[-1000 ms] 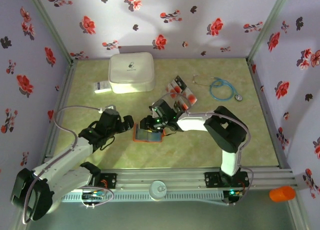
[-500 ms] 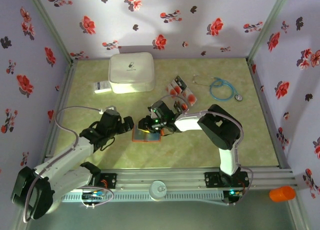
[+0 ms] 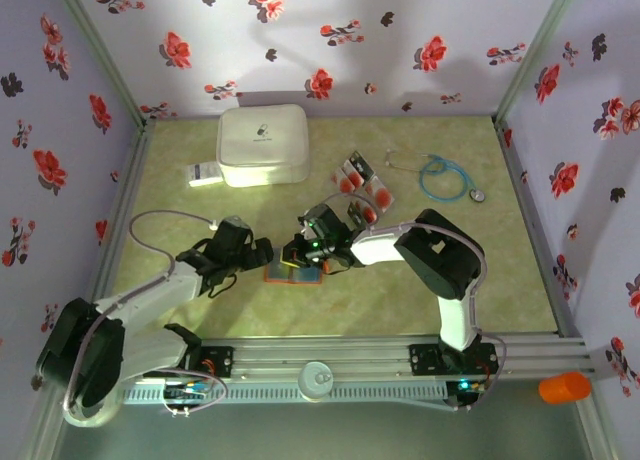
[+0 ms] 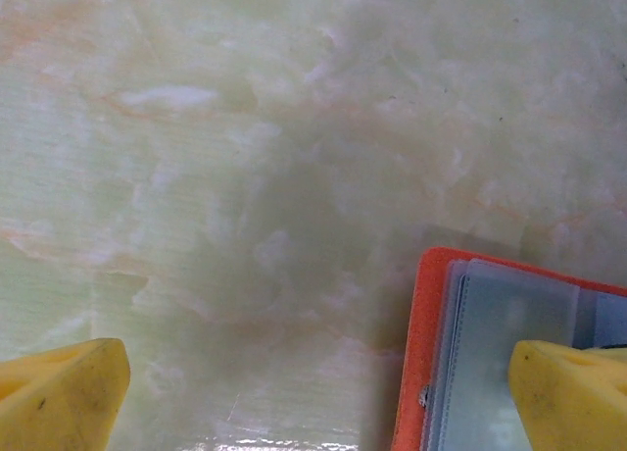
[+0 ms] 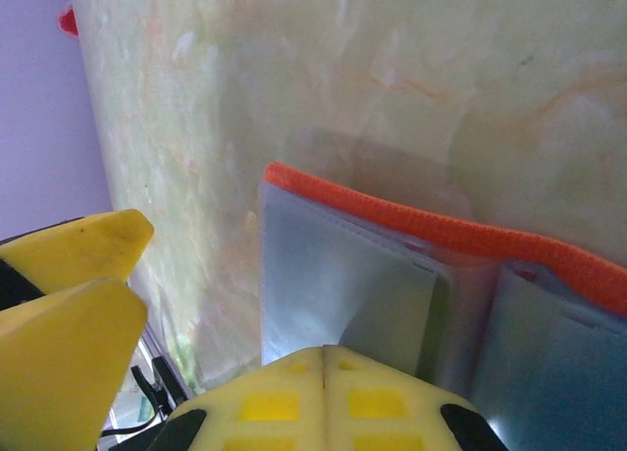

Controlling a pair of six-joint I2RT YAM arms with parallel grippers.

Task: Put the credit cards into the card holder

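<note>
The right gripper [image 5: 323,368] has its yellow fingers pressed together, nothing visible between them. Its tips sit low over the open holder [image 3: 296,273], right at the bluish-grey sleeve just inside the orange rim; whether they touch the sleeve I cannot tell.

The left gripper [image 4: 315,387] stands spread wide and holds nothing. It straddles the holder's left edge, with one finger over bare table and the other over the grey inner page. In the top view the two grippers are close together, the left one just left of the holder and the right one above it.

The holder lies open and flat near the middle of the table [image 3: 420,280], towards the near side. The cards [image 3: 362,185] lie fanned in a small heap beyond it, apart from both grippers.

The table is pale green with a marbled pattern. At the back left sits a white case [image 3: 262,145] with a small label [image 3: 205,174] just beside it; a stethoscope [image 3: 445,178] lies at the back right. Lilac walls [image 3: 330,40] printed with red and black flowers close three sides. An orange cylinder [image 3: 565,387] lies outside the frame, at the near right.
</note>
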